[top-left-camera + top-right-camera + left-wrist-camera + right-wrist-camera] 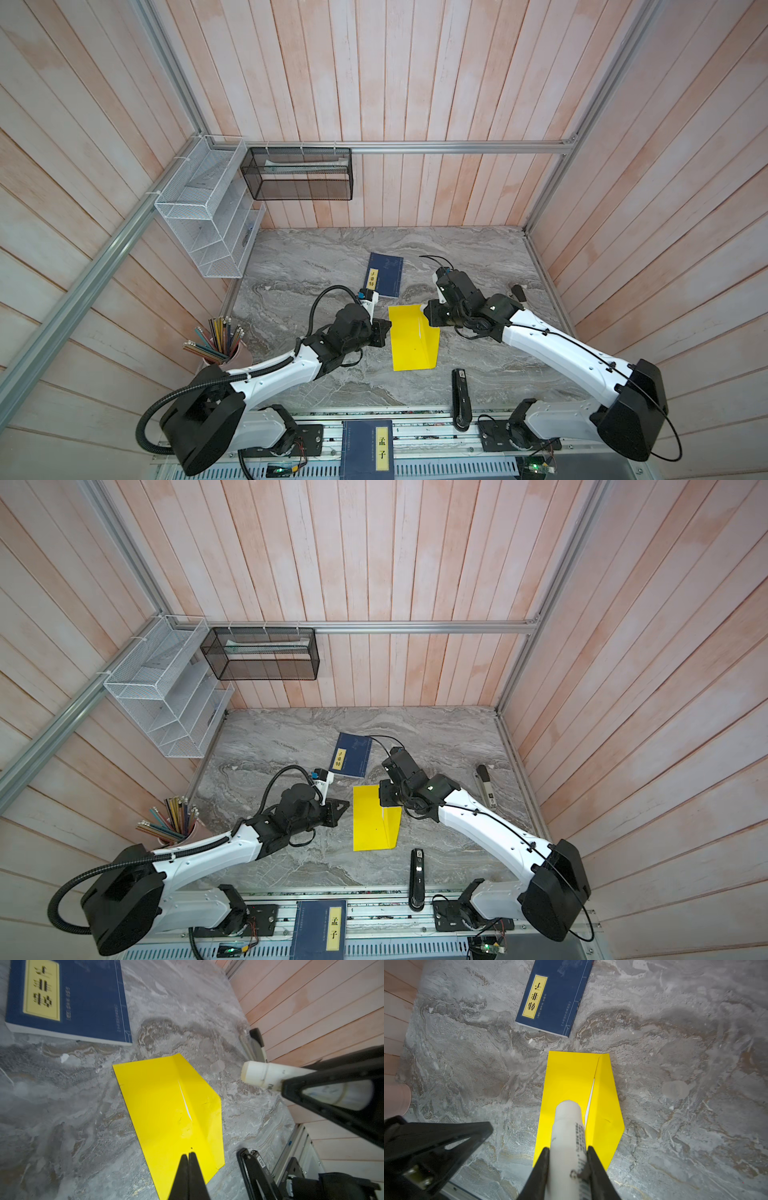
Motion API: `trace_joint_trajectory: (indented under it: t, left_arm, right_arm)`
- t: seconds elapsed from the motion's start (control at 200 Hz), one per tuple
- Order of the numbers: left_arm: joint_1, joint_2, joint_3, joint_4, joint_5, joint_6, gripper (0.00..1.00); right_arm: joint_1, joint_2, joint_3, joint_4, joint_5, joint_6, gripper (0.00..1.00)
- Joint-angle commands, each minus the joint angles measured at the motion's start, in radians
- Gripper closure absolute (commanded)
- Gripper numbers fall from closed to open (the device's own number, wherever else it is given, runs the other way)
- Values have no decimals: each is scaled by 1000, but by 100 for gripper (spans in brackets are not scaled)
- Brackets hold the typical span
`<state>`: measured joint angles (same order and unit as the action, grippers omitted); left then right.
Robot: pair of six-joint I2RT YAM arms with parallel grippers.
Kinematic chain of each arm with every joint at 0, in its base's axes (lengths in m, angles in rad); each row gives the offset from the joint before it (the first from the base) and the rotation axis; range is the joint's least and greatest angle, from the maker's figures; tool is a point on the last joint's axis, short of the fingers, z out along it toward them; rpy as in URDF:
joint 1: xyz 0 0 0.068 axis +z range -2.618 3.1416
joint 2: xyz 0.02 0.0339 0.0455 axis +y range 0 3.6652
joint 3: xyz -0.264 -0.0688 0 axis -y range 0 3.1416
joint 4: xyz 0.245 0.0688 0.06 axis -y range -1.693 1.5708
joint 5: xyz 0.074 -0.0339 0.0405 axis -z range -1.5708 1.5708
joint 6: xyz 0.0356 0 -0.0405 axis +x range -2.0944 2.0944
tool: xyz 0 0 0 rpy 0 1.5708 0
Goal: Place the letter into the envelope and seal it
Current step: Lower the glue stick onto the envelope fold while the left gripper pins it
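The yellow envelope lies flat on the marble table, its trapezoid flap angled up along the right side. At the fold a thin white sliver of the letter shows; the rest is hidden inside. My left gripper is shut with nothing visible between its fingers, its tips over the envelope's left part. My right gripper is shut on a white glue stick, whose tip hangs over the envelope near the fold.
A dark blue book lies just behind the envelope. A black stapler sits at the front right, another stapler by the right wall. A pencil cup stands at the left, and a second blue book rests on the front rail.
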<state>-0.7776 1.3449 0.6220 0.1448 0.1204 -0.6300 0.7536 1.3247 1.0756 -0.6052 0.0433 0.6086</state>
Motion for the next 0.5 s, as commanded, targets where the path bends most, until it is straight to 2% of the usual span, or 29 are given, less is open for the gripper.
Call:
trace_joint_trajectory:
  t: [0.0, 0.28, 0.495]
  left_arm:
    - [-20, 74, 53, -2, -35, 16, 100]
    - [-23, 234, 70, 86, 50, -38, 100]
    - [-23, 325, 109, 80, 87, -45, 100]
  right_arm:
    - [-5, 33, 53, -84, -70, 50, 100]
    - [-13, 136, 106, -143, -162, 46, 100]
    - [-20, 205, 170, -208, -151, 48, 100]
